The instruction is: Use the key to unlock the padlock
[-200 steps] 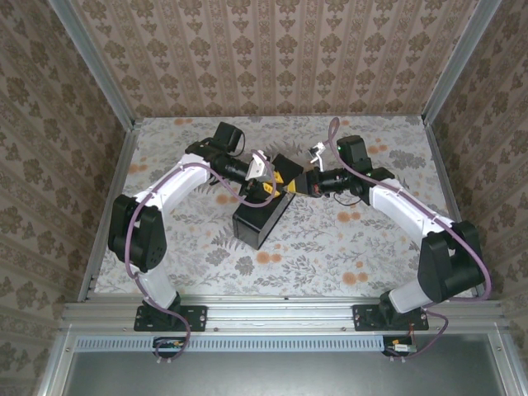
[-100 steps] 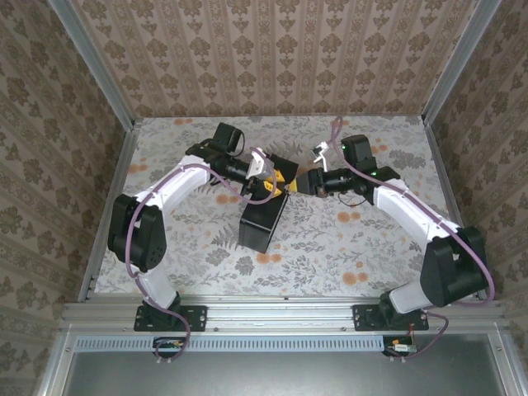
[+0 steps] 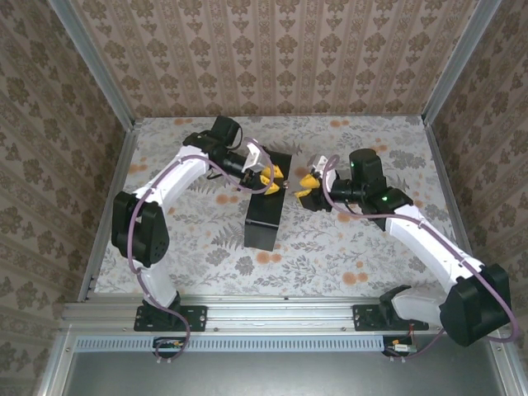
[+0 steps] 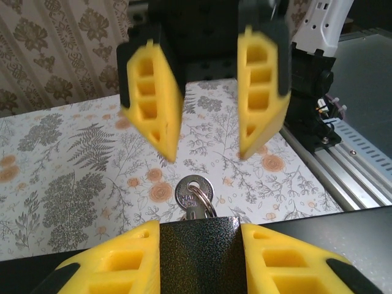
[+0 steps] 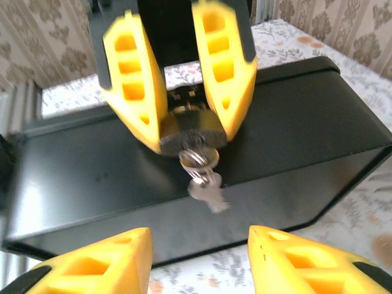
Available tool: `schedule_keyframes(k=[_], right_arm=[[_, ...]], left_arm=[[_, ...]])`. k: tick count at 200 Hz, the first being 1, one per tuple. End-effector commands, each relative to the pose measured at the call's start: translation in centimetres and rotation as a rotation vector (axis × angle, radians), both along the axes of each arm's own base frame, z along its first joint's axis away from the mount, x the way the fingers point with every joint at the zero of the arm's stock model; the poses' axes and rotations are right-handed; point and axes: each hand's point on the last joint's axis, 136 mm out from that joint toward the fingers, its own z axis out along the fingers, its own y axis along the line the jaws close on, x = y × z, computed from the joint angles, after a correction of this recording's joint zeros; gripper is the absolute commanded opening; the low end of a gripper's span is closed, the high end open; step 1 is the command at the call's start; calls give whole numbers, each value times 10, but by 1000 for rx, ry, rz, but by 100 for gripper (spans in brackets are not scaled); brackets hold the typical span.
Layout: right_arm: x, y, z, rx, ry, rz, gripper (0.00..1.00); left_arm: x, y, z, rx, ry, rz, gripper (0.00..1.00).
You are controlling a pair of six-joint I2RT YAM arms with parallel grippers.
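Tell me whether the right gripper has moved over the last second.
Yes. The right gripper has pulled back rightward, toward the table's right rail, leaving a gap to the left gripper.

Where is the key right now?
Right wrist view, centre: the key hangs from the padlock, which the left gripper clamps in front of the black box.

We see the padlock (image 5: 187, 128) plainly between the fingers (image 5: 131, 86) of the left gripper (image 5: 187, 139); the key (image 5: 207, 193) hanging beneath is blurred, its teeth and shape unreadable to us.
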Motion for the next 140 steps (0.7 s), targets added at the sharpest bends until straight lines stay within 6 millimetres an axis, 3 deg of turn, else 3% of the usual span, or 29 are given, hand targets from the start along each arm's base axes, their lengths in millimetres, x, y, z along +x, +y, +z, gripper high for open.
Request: schedule_keyframes(k=[1,40,69,99,140], right_arm=[[21,3,20,-57,-291,12,47],[29,10,27,-89,-402,21,47],[19,21,32,-95,-422,97,46],[7,26,24,-115,-394,159,45],[5,30,19,-135,-393,165,44]], left_arm=[[-11,2,30,-100,9,-57,3],[-13,3,29,-96,3,-59,2],[-11,2,29,-94,1,-58,2],[-10,2,30,-98,-5,-58,1],[-9,3,30,-97,-5,-56,1]])
